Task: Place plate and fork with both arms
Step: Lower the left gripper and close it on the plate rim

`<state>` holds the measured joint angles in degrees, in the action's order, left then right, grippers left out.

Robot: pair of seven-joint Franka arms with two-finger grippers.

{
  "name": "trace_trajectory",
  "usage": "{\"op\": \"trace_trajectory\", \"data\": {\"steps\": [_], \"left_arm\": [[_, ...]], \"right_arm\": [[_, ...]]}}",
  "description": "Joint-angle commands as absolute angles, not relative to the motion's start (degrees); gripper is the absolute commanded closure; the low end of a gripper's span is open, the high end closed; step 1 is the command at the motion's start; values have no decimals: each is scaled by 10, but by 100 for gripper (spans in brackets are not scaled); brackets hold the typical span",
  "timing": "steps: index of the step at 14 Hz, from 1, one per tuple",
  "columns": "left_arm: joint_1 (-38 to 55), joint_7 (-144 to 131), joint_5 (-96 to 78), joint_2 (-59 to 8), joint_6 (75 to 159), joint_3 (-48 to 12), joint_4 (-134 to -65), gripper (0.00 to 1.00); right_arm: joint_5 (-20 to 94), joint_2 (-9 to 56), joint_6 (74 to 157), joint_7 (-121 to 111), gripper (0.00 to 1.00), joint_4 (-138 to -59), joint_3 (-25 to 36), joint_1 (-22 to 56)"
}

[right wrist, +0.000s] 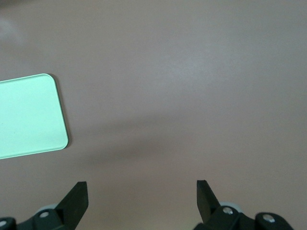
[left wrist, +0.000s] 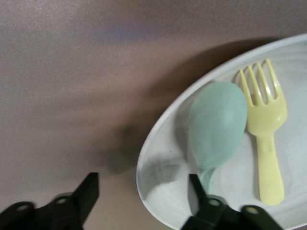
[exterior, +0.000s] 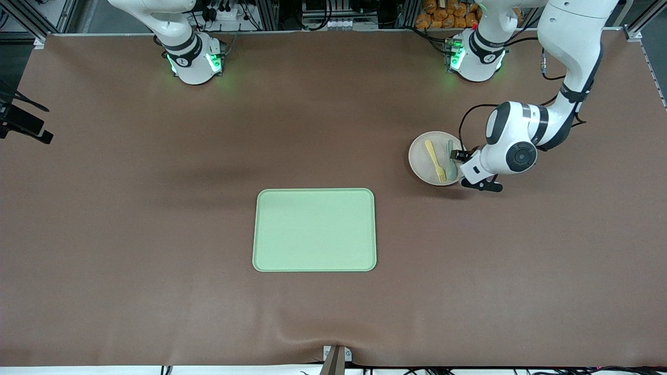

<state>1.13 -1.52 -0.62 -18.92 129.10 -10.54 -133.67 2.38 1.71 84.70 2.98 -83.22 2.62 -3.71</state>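
One finger of the open left gripper (left wrist: 141,199) straddles the plate (left wrist: 158,158) rim beside the spoon (left wrist: 218,127); closing askew could tip it, spilling the fork (left wrist: 266,129), while the right gripper (right wrist: 141,201) waits open.

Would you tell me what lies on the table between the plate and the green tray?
Nothing: in the front view only bare brown table lies between the plate and the green tray. The fork and spoon lie on the plate.

The small round pale beige plate (exterior: 420,156) lies flat toward the left arm's end of the table. On it lies a pale yellow fork (exterior: 435,161), tines at five o'clock.
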Motion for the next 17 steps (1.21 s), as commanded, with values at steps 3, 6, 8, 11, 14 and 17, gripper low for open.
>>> {"op": "trace_trajectory", "data": {"steps": [3, 6, 8, 11, 14, 17], "left_arm": [[15, -28, 0, -198, 1309, -107, -1333, 71], [18, -28, 0, -198, 1309, -107, -1321, 100], [18, -26, 1, -198, 1306, -107, -1291, 100], [23, -23, 0, -198, 1303, -115, -1252, 100], [21, -25, -30, -206, 1300, -115, -1195, 100], [24, -25, -83, -240, 1266, -115, -1113, 100]], "right_arm": [[33, 14, 843, 25, 0, -833, 18, -49], [33, 14, 843, 25, 0, -833, 18, -51], [33, 14, 843, 25, 0, -833, 18, -51], [33, 14, 843, 25, 0, -832, 18, -51], [33, 14, 843, 25, 0, -832, 18, -52], [33, 14, 843, 26, 0, -832, 18, -52]]}}
